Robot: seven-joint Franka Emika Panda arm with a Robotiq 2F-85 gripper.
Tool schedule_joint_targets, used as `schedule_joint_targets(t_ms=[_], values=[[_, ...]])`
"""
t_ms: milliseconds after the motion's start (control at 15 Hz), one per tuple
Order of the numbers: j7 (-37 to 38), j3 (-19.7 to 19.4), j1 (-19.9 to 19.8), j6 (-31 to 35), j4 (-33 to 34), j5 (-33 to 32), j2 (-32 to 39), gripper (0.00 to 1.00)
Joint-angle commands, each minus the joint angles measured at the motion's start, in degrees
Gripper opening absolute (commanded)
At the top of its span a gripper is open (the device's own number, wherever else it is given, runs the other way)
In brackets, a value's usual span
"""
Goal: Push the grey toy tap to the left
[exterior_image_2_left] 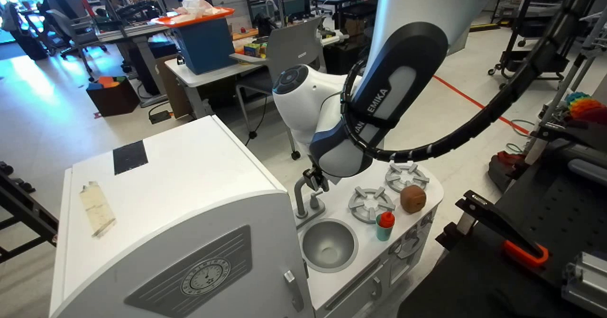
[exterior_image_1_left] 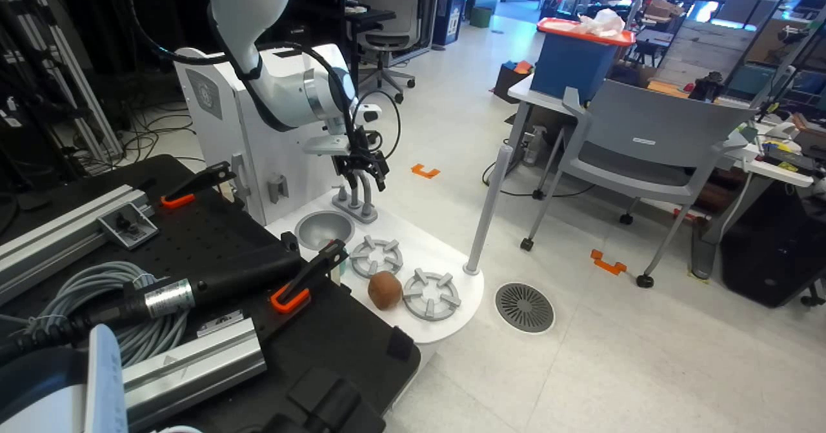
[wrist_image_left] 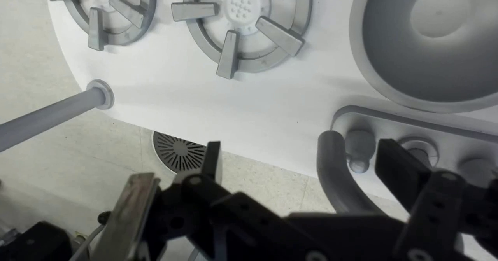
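Black hand points downward, fingers well apart, astride the grey tap at its spout.

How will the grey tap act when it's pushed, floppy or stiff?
The grey tap is likely stiff, since its smooth tube holds a bend. It may swivel rather than slide, because it rises from a base plate on the white counter.

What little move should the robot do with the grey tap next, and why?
Probably slide the open gripper gently to the left, as the task asks. The wrist view shows the grey toy tap's curved spout between the spread fingers, with space showing on each side, so a small sideways move should bring one finger against it and start the push.
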Motion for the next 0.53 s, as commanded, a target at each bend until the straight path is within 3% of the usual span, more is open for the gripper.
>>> schedule_joint_targets(t_ms=[0,67,467], values=[[-4.74,2.54,-2.8,2.27,-1.04,0.22,-0.75,1.0],[-7.66,2.01,-2.25,1.93,-0.14,3.16,0.08,1.0],[-17.36,4.43,-2.85,-0.98,2.46,6.41,2.42,1.0]])
